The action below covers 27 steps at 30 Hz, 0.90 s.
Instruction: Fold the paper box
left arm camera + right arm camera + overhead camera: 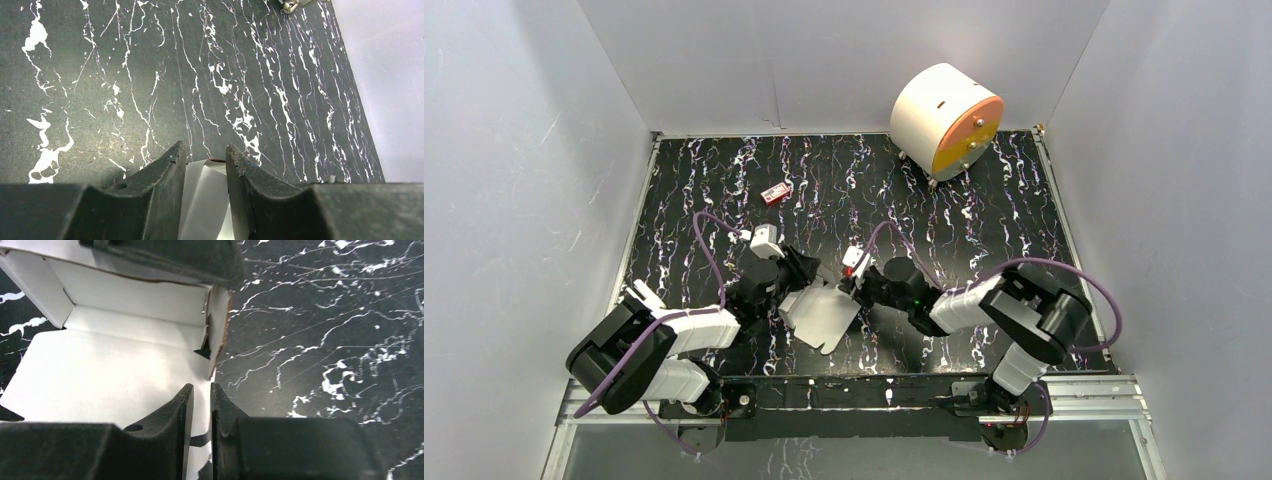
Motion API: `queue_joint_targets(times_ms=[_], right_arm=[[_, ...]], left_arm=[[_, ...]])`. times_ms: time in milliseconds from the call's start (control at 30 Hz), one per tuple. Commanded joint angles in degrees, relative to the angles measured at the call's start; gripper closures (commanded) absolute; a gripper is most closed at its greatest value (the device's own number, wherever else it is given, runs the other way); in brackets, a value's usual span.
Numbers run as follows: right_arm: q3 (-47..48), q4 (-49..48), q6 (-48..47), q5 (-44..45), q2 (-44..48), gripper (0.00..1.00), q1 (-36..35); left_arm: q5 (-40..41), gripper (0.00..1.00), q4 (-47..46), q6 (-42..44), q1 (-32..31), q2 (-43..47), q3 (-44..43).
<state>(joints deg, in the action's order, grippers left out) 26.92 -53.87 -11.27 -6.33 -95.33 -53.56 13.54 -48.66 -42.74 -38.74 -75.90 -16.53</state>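
Black marbled table [984, 230] with white veins, closed in by pale grey walls, carries everything. On it, the left gripper [204, 147] has its jaws a little apart, and white card fills the gap between them; whether they pinch it cannot be told. The right gripper [200, 387] has its jaws only a narrow slit apart, fingertips just above the right edge of the card, closed on nothing.

Both grippers meet at the paper box [824, 315], which lies near the table's near edge, about midway between its left and right sides. It is partly folded: a broad flat panel rests on the table, and in the right wrist view a back wall and short side flaps stand up from it, with the left gripper at the top of that wall.

Well apart, a small red item [776, 193] lies toward the far edge, left of the middle. A big white cylinder with an orange face [944, 120] sits at the far edge, toward the right corner.
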Motion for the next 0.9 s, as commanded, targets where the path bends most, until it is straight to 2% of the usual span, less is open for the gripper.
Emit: queue_joint_targets(times_ms=[0,100,200,400,567,867], right_arm=[[3.5,8.0,-4.2,-5.6,5.9,0.73,3.3],[4.5,11.0,-5.4,-6.7,7.1,0.73,6.2],[6.3,11.4,-6.9,-7.9,4.1,0.74,8.1],[10.4,9.5,-7.6,-16.3,-2.6,0.74,8.3],[12.2,8.7,-6.8,-22.2,-4.4,0.73,8.3],[13.0,5.3,-4.8,-26.0,-7.3,0.71,8.0]], left_arm=[[-0.1,0.68,5.9,4.7,0.2,-0.5,2.0],[-0.7,0.68,5.9,5.1,0.3,-0.6,1.6],[-1.3,0.68,5.5,5.5,0.3,-0.7,1.5],[-2.8,0.68,5.4,6.4,0.3,-0.3,0.9],[-3.8,0.68,5.1,6.3,0.3,-0.5,0.8],[-5.1,0.68,4.0,5.9,0.3,-1.4,0.6]])
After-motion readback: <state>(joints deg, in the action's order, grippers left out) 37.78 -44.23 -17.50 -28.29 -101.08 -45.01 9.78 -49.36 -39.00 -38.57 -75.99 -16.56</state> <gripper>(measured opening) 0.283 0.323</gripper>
